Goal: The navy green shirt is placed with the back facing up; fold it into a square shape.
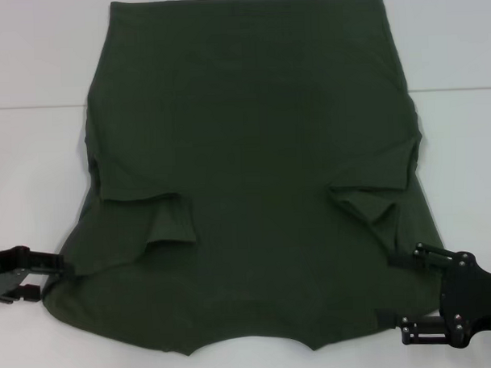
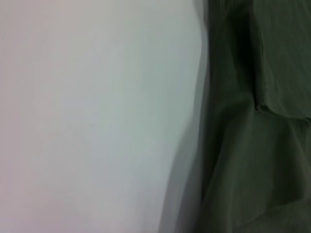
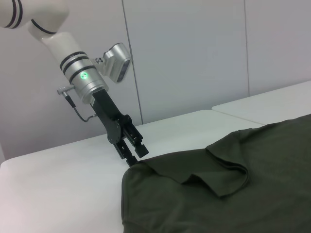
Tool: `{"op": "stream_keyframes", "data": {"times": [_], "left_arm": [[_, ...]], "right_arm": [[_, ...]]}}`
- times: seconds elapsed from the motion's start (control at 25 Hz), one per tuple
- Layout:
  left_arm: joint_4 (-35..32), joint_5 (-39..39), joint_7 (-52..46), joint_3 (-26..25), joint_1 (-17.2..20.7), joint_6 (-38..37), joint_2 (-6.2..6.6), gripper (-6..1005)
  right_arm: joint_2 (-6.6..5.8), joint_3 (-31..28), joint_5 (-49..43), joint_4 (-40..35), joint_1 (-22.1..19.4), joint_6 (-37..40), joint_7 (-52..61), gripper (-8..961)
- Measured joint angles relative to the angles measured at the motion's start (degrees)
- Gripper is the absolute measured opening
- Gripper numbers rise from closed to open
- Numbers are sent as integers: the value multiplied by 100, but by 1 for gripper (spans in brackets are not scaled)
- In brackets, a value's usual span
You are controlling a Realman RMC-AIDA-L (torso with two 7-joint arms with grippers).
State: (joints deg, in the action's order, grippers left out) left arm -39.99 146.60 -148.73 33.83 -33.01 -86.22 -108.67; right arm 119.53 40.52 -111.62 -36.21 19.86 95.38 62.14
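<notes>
We see the left gripper (image 1: 61, 267) open at the near left edge of the navy green shirt (image 1: 253, 167), which lies spread back-up across the white table (image 1: 35, 151) with both sleeves folded inward, while the right gripper (image 1: 394, 290) stands spread open at its near right edge.

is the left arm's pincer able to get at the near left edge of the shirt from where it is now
Probably yes. The left pincer is already at the navy green shirt's near left edge, its tips meeting the cloth, with only bare white table around it and nothing in the way.
</notes>
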Motion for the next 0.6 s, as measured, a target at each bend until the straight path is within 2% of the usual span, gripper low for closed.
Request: {"op": "stream_keyframes", "data": {"times": [0.6], "left_arm": [[9,-21,23,1,-129,-83,-127,798]], "right_arm": [[0,-1,0,43,15,16,0,901]]}}
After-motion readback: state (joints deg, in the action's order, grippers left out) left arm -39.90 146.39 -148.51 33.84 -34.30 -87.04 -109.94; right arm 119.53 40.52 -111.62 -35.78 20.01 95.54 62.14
